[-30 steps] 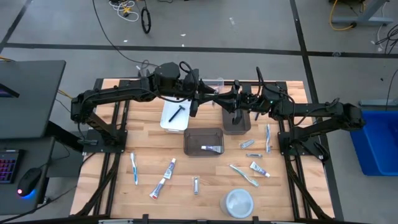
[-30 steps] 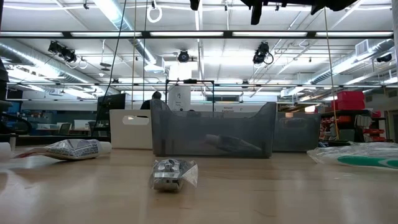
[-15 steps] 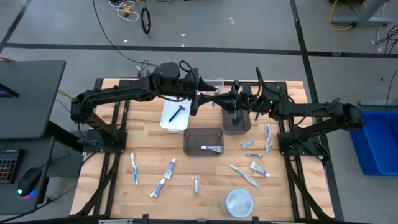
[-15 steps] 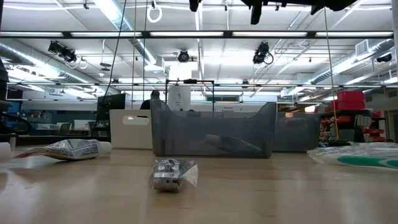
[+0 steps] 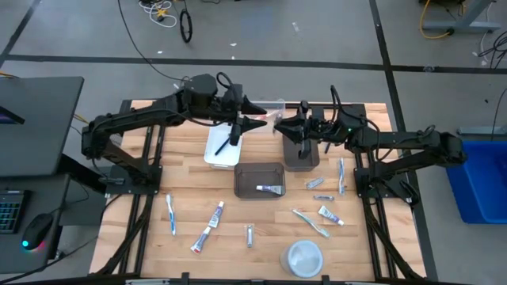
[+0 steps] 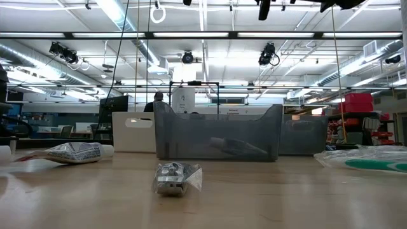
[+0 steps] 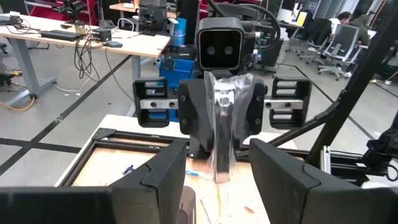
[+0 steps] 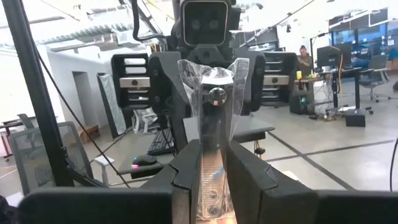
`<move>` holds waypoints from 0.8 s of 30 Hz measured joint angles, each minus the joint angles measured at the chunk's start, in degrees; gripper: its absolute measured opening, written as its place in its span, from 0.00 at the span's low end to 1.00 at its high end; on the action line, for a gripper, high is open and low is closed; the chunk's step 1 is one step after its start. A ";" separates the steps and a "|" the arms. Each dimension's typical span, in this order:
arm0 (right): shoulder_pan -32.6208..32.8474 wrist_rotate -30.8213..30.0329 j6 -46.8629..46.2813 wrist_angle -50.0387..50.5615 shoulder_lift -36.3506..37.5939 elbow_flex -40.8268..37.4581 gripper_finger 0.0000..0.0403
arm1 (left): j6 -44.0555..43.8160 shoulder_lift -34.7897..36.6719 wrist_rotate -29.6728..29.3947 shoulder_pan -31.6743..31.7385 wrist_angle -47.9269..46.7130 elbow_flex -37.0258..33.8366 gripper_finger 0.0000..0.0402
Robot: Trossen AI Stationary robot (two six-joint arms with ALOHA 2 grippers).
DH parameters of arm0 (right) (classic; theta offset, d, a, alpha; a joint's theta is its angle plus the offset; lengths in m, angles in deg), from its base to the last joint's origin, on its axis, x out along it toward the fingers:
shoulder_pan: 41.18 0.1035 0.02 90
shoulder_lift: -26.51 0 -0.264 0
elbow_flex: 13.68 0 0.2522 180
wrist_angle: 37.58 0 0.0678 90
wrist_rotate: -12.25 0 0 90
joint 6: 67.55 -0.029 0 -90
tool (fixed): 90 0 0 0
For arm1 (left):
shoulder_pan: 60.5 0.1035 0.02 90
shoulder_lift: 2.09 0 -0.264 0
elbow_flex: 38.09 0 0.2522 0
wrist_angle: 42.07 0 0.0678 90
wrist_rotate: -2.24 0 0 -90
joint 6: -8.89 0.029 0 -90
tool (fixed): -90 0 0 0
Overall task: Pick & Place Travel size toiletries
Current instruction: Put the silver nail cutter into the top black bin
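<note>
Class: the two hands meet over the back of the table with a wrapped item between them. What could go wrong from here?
1. The right hand pinches the clear-wrapped item at one end only; the slick wrap might slip out.
2. The left hand stands open just short of it; moving in, a finger might snag the wrap.
3. It hangs between the white bin and the dark bin, so a drop could land in neither.

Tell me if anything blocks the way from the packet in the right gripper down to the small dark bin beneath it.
Nothing visible lies between the packet and the small dark bin below the right gripper, which is shut on it. The open left gripper faces the packet's free end from the side, not from beneath.
</note>
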 joint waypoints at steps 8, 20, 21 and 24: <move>-1.50 -0.21 0.38 5.59 1.19 0.00 0.17 | 1.55 1.57 0.13 1.03 -3.47 -0.01 0.37; -4.68 -0.19 3.73 18.71 1.35 0.00 0.16 | 5.61 1.47 -2.82 1.97 -8.05 -2.31 0.02; -4.88 -0.17 4.18 19.95 1.57 0.00 0.16 | 6.04 1.47 -2.84 1.98 -8.99 -2.33 0.02; -5.63 -0.17 5.98 24.54 2.92 0.00 0.16 | 7.35 1.47 -3.06 2.27 -11.28 -2.34 0.02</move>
